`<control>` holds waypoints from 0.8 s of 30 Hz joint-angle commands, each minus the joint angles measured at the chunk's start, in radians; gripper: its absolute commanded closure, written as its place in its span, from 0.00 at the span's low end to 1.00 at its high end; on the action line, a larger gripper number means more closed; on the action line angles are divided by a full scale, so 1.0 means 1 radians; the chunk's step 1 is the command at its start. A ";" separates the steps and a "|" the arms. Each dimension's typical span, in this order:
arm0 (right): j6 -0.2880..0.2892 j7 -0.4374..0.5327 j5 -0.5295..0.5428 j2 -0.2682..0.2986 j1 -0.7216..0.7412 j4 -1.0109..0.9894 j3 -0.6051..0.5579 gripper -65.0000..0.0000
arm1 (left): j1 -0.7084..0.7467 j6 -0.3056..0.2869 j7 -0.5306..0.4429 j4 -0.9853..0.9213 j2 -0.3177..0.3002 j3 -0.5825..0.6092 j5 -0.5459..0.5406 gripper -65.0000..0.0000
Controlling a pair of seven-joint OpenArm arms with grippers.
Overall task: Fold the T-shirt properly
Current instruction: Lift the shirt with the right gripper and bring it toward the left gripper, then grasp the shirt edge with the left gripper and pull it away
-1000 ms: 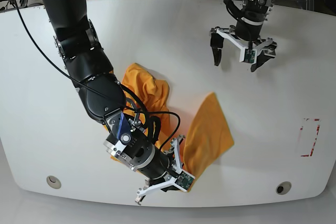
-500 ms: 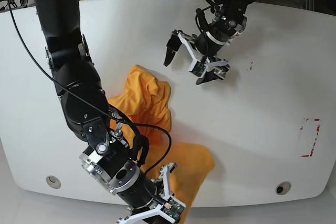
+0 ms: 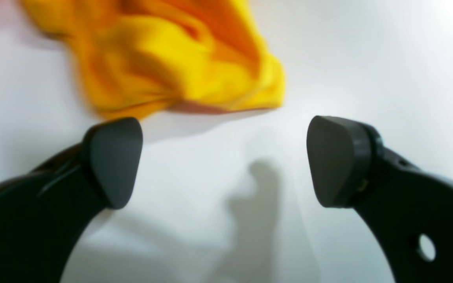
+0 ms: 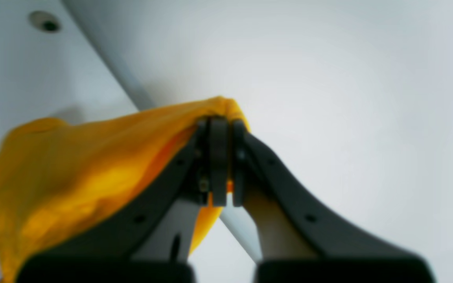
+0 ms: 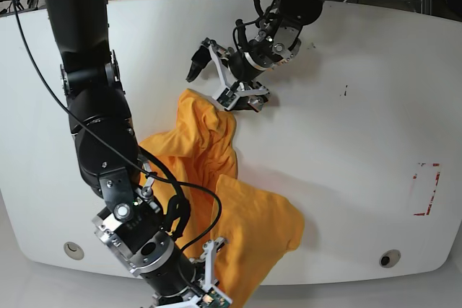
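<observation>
Closest to the front edge of the white table [image 5: 375,142], the right gripper [image 4: 218,157] has its fingers pressed tight together, and a bit of the T-shirt [image 5: 216,192] is pinched between them. In the right wrist view the orange-yellow cloth [image 4: 73,169] bunches over the closed tips and hangs down to the left side, with the table edge running behind it. In the base view this gripper [image 5: 209,290] is held high over the front edge of the table, and the big black arm [image 5: 94,106] reaches down to it from the far left. The shirt is crumpled, not flat. Only its far part lies on the table in a lumpy shape, while the near part is lifted and hangs from the right gripper, high over the table. Farther back, the left gripper [image 5: 220,77] is just beside the far end of the shirt. Its fingers are spread wide apart and hold nothing. In the left wrist view the two dark finger pads [image 3: 114,157] stand apart over bare white table, and the rumpled end of the shirt [image 3: 171,63] lies just past them. A small red mark [image 5: 426,189] sits on the table far off to the right
</observation>
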 commanded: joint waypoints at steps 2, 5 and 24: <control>-0.015 0.023 -0.003 0.006 0.044 0.013 0.017 1.00 | -0.056 0.006 -0.025 -0.059 0.043 0.000 -0.009 0.03; -0.015 0.023 -0.003 0.008 0.044 0.016 0.017 1.00 | -0.082 0.006 -0.025 -0.110 0.055 0.000 -0.009 0.03; -0.015 0.023 -0.003 0.029 0.044 0.014 0.019 1.00 | -0.241 0.009 -0.033 -0.360 0.055 0.080 -0.175 0.55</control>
